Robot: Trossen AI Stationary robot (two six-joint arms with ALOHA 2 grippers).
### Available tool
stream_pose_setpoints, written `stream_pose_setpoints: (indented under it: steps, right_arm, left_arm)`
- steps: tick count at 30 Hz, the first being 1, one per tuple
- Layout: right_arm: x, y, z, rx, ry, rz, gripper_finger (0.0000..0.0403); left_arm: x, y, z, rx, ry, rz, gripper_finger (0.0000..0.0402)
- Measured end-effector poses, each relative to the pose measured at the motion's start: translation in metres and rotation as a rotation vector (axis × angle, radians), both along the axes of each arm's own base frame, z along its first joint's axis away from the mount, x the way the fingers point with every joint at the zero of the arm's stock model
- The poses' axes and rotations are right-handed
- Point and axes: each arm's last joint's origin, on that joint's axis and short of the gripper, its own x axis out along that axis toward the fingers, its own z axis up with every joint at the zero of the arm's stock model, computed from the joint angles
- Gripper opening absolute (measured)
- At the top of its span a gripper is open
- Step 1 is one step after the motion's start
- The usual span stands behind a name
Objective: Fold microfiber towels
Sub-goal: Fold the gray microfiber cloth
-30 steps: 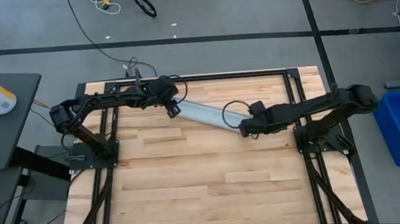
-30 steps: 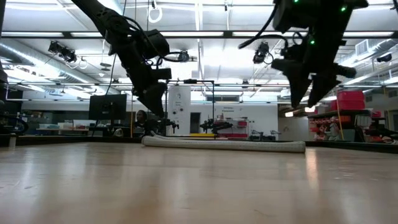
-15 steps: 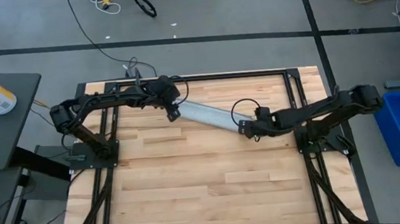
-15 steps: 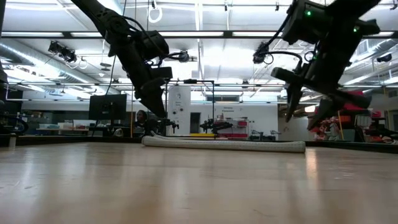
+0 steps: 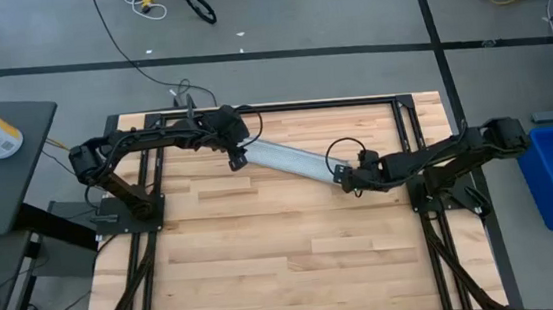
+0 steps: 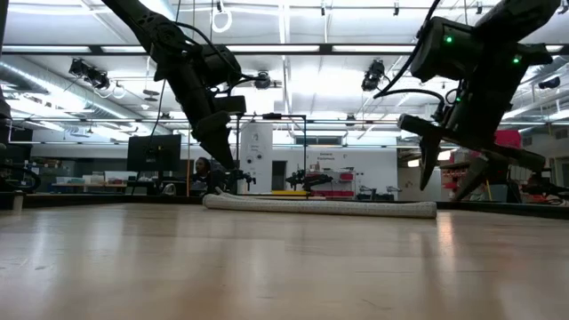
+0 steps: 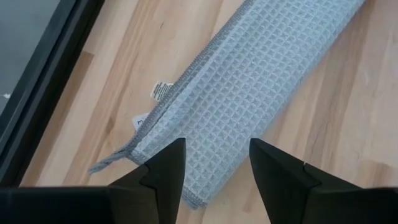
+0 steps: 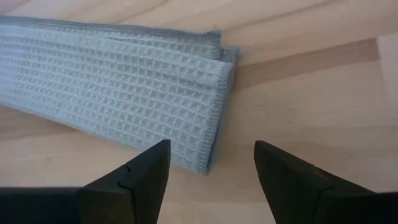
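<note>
Partly hidden folded towel point(image 5: 292, 160) btwn both open hands.

— Pale grey-blue waffle-weave microfiber towel point(image 5: 290, 160), folded into a long narrow layered strip
— Lying flat, slanting from far left toward near right; small white tag point(image 7: 161, 91) at left end

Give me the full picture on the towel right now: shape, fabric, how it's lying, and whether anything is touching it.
The towel is a pale grey-blue waffle-weave cloth with stitched hems, folded into a long narrow strip of several layers. It lies flat on the wooden table, running diagonally across the far half. A small white tag sticks out at the end near the left pincer; the other end, with stacked layer edges, lies before the right pincer. Both pincers are open, poised at the strip's ends; neither grips it.
</note>
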Motion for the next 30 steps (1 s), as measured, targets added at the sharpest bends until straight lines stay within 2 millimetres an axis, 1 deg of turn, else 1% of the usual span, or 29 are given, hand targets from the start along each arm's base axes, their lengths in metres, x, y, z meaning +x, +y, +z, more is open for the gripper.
stream_pose_setpoints:
  steps: [7,12,17,22,30]
  right_arm:
    - [-0.006,-0.002,-0.015,0.017,-0.054,-0.036,0.0245]
    - [-0.008,-0.008,-0.017,0.010,-0.043,-0.047,0.0242]
    - [-0.002,-0.019,-0.018,-0.001,-0.066,-0.034,0.0245]
    - [0.005,-0.031,-0.026,0.023,-0.066,-0.007,0.0252]
    - [0.008,-0.034,-0.029,0.041,-0.074,0.006,0.0245]
  left_arm:
    - [-0.002,0.003,-0.001,-0.002,0.001,0.010,0.0183]
    - [-0.005,0.007,-0.001,-0.019,-0.008,0.014,0.0183]
    - [-0.005,0.008,-0.001,-0.019,-0.008,0.018,0.0183]
    - [-0.005,0.008,-0.001,-0.022,-0.006,0.019,0.0183]
    - [-0.006,0.007,-0.001,-0.027,-0.006,0.027,0.0183]
